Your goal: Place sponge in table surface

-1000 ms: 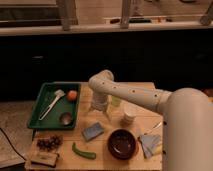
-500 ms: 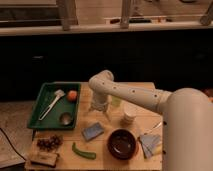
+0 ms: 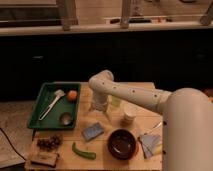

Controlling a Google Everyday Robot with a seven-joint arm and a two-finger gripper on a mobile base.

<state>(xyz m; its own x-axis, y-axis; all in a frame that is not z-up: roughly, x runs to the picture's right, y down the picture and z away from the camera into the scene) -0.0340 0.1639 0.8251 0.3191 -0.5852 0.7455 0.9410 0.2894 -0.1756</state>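
Nothing has been moved in the last second. The sponge [image 3: 93,131] is left flat on the table [image 3: 84,119]. The pincer [image 3: 100,109] is held just behind it, open. The job looks done.

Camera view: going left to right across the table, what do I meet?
Tray → sponge → bowl → cloth. The gripper hangs just beyond the sponge.

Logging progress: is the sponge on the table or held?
On the table: the sponge lies flat there; the gripper hangs behind it.
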